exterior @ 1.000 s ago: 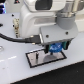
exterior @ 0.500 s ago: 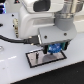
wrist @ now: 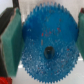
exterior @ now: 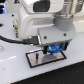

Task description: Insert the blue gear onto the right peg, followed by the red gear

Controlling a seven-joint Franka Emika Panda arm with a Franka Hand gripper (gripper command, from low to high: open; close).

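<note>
While the gripper (exterior: 55, 48) hangs low over the grey black-edged plate (exterior: 36, 60) in the ext. view, the blue gear (exterior: 55, 48) sits clamped betw. its fingers, just above the plate's end toward the ext. view's right. Wrist view: blue gear (wrist: 46, 46) fills most of the frame, dark hub hole near centre, green finger pads (wrist: 11, 42) pressing its rim on both sides, so jaws are only gear-width apart. Left peg visible in the ext. view, right one hidden under the gear. White table (exterior: 15, 70) under everything.

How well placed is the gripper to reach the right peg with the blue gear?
Probably yes: the gripper, shut on the blue gear, hangs just above the grey plate with nothing visible between. The right peg itself is hidden.
</note>
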